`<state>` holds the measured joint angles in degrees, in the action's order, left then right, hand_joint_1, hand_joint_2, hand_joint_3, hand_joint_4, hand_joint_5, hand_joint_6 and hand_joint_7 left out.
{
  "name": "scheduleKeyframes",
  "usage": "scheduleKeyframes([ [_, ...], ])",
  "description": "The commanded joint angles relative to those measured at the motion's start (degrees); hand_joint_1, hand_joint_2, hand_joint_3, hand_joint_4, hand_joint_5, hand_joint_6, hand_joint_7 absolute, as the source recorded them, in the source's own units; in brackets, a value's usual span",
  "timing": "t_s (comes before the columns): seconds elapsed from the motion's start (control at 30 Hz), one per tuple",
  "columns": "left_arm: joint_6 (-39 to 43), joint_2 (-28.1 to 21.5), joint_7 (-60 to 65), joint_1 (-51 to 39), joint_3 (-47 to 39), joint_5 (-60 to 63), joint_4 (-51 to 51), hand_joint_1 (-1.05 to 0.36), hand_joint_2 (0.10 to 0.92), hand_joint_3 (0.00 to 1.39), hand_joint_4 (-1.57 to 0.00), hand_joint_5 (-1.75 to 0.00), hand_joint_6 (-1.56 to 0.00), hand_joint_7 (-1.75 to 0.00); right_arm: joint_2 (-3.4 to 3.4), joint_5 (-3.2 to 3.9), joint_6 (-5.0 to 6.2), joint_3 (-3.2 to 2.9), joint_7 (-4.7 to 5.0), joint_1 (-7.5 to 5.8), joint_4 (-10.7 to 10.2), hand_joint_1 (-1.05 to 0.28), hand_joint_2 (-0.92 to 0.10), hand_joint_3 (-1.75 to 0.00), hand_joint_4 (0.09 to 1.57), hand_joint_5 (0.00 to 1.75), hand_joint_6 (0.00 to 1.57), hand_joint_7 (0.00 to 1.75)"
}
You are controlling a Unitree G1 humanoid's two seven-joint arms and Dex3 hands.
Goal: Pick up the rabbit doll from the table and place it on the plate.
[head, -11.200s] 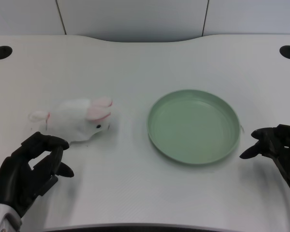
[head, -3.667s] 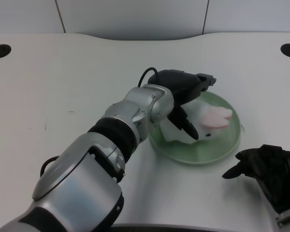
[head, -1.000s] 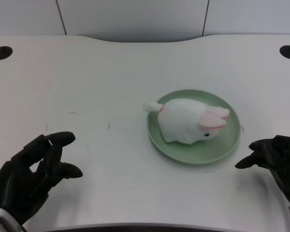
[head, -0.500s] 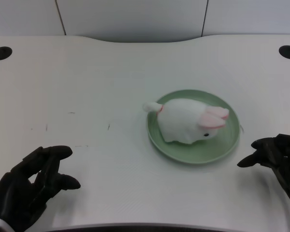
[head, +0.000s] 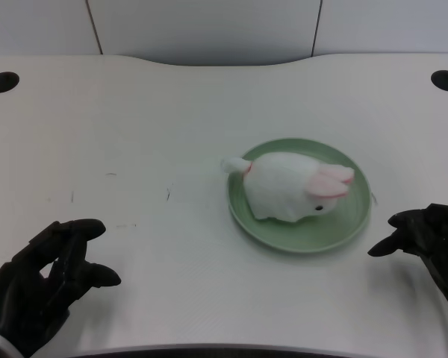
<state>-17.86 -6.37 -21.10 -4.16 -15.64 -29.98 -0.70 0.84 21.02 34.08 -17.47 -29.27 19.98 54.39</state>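
Down at the near edge, the left hand (head: 41, 280) sits low at the table's front-left corner, fingers spread and loosely curved with nothing between them, well apart from the action, which reads as a hand parked out of the way so the view of the plate is unobstructed. Across on the near right, the right hand (head: 425, 239) waits just beside the plate's rim without touching it, matte black and jointed like its partner. Move up to the middle and there is the prize: the rabbit doll (head: 291, 188) lies on the green plate (head: 306, 237), belly down, its plump white plush body filling most of the dish, pink-lined ears folded toward the right, a small dark eye facing the camera, and its little tail poking out over the plate's left rim. The plate is round, shallow, smooth pale green with a raised lip that should keep the soft toy from sliding. By the look of it, the placing is done. Beneath everything the white table (head: 134, 134) shows a matte surface with a few faint scuff marks, and at the far corners sit two dark cable holes (head: 1, 81).
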Motion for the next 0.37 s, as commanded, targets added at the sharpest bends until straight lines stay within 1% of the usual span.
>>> scheduleKeyframes([
  [0.03,0.52,-0.09,0.52,0.10,-0.14,0.48,-0.91,-0.41,0.921,0.56,-0.41,-1.68,-0.43,-1.21,1.25,-0.16,0.61,-0.74,-0.07,0.51,1.08,-1.05,-0.86,0.00,1.34,0.76,1.57,0.26],
  [0.17,0.61,0.24,0.38,0.43,-0.34,0.19,-1.45,-0.41,0.921,0.54,-0.43,-1.66,-0.45,-1.19,1.37,-0.22,0.78,-0.79,-0.01,0.75,1.40,-1.05,-0.86,0.00,1.34,0.76,1.57,0.26],
  [0.23,0.01,0.31,0.94,0.41,-0.33,0.23,-0.91,-0.41,0.921,0.54,-0.44,-1.66,-0.45,-1.18,1.53,-0.28,0.95,-0.73,-0.26,0.90,1.69,-1.05,-0.86,-0.01,1.34,0.76,1.57,0.26],
  [0.3,-0.36,0.32,1.21,0.43,-0.37,0.20,-0.67,-0.41,0.921,0.56,-0.43,-1.65,-0.44,-1.17,1.61,-0.18,1.00,-0.75,-0.58,1.01,1.92,-1.05,-0.87,-0.01,1.34,0.76,1.57,0.26],
  [0.37,-0.15,0.21,1.10,0.52,-0.36,0.30,-1.01,-0.41,0.921,0.57,-0.43,-1.65,-0.44,-1.18,1.63,-0.14,0.89,-0.74,-0.61,1.06,1.98,-1.05,-0.86,0.00,1.34,0.76,1.57,0.26],
])
